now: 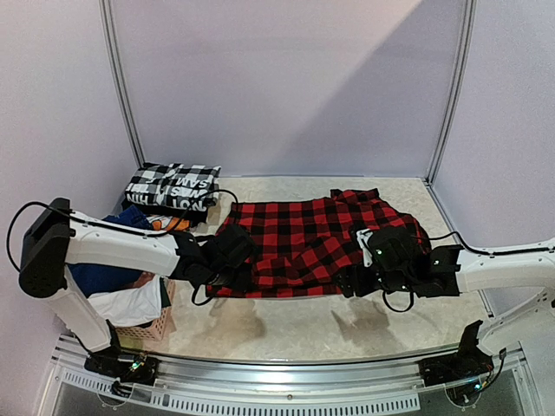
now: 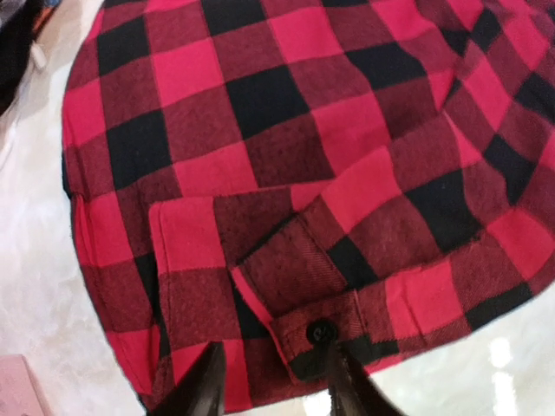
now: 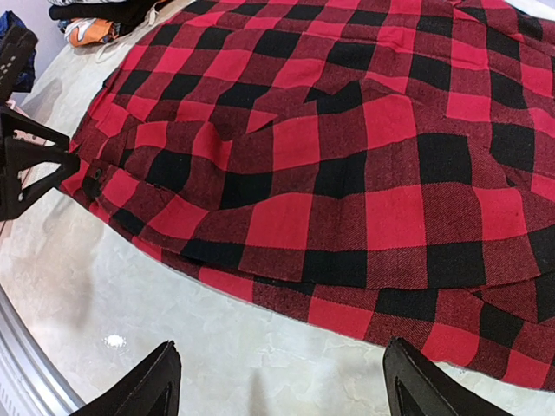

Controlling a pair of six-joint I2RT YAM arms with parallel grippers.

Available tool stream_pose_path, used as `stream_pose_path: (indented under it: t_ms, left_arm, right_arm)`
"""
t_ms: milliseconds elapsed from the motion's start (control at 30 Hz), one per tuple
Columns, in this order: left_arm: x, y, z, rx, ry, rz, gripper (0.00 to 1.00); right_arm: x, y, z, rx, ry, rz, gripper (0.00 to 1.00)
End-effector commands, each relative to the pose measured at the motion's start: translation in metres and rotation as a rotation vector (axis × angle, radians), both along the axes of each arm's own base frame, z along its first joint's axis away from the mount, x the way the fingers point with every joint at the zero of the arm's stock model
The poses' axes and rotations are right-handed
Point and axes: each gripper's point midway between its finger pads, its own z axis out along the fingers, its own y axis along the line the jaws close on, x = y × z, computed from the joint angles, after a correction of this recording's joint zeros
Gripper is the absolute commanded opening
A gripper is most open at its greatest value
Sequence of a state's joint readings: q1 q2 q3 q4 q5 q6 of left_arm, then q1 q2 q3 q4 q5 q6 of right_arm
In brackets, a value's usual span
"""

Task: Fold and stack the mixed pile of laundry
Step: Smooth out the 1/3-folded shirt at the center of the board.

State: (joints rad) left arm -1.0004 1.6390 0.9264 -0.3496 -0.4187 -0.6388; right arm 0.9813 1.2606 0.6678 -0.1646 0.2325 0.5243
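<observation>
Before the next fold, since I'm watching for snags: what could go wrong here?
1. The left gripper hangs open over the buttoned cuff of the red-and-black plaid shirt; closing might pinch only the cuff and drag it askew.
2. The right gripper is open over bare table short of the layered hem; it may miss, or catch one layer only.

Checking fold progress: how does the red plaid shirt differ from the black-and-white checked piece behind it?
Pose: the red plaid shirt lies spread out; the black-and-white checked piece is a compact folded bundle. Footprint: the shirt covers far more surface than the checked piece. Both are check-patterned cloth.
</observation>
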Motion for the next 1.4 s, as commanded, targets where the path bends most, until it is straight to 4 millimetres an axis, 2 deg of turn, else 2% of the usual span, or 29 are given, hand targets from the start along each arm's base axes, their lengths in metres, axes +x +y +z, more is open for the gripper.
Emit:
stream_pose_path:
  t_ms: [0, 67, 200, 333, 400, 567, 667, 767, 900, 1033, 1133, 1267, 1367]
  left_arm:
    - [-0.009, 0.005, 0.019, 0.082, -0.081, 0.003, 0.53]
    - [-0.011, 0.0, 0.038, 0.091, -0.13, -0.012, 0.59]
    - [-0.014, -0.028, 0.058, 0.026, -0.146, -0.098, 0.6]
    - [-0.024, -0.075, 0.054, -0.113, -0.085, -0.246, 0.55]
    - [-0.026, -0.092, 0.052, -0.155, -0.074, -0.291, 0.53]
    - [-0.024, -0.12, 0.039, -0.189, -0.048, -0.352, 0.51]
    - [-0.02, -0.128, 0.027, -0.179, -0.038, -0.363, 0.5]
    - [-0.015, -0.127, 0.013, -0.169, -0.018, -0.354, 0.49]
    - [-0.001, -0.117, -0.013, -0.165, 0.023, -0.314, 0.48]
    - [0.001, -0.102, -0.043, -0.145, 0.071, -0.277, 0.48]
    - [-0.003, -0.089, -0.06, -0.12, 0.097, -0.24, 0.48]
    - [-0.008, -0.06, -0.07, -0.077, 0.115, -0.137, 0.48]
    - [-0.013, -0.041, -0.059, -0.075, 0.089, -0.076, 0.48]
  right_arm:
    - [-0.001, 0.012, 0.005, 0.038, 0.009, 0.02, 0.81]
    - [0.0, 0.017, 0.008, 0.049, 0.015, 0.034, 0.8]
    - [0.011, 0.017, 0.007, 0.076, 0.049, 0.023, 0.69]
    - [0.031, 0.006, -0.001, 0.086, 0.093, -0.017, 0.56]
    - [0.042, -0.002, -0.007, 0.086, 0.116, -0.04, 0.52]
    - [0.072, -0.026, -0.021, 0.101, 0.164, -0.09, 0.45]
    - [0.09, -0.047, -0.038, 0.081, 0.201, -0.14, 0.43]
    - [0.106, -0.072, -0.061, 0.055, 0.242, -0.209, 0.42]
    - [0.117, -0.091, -0.083, 0.063, 0.287, -0.254, 0.41]
    - [0.117, -0.106, -0.102, 0.013, 0.317, -0.302, 0.4]
    - [0.112, -0.125, -0.113, -0.048, 0.337, -0.386, 0.4]
    - [0.103, -0.139, -0.114, -0.061, 0.35, -0.47, 0.39]
    - [0.098, -0.139, -0.101, -0.037, 0.341, -0.472, 0.4]
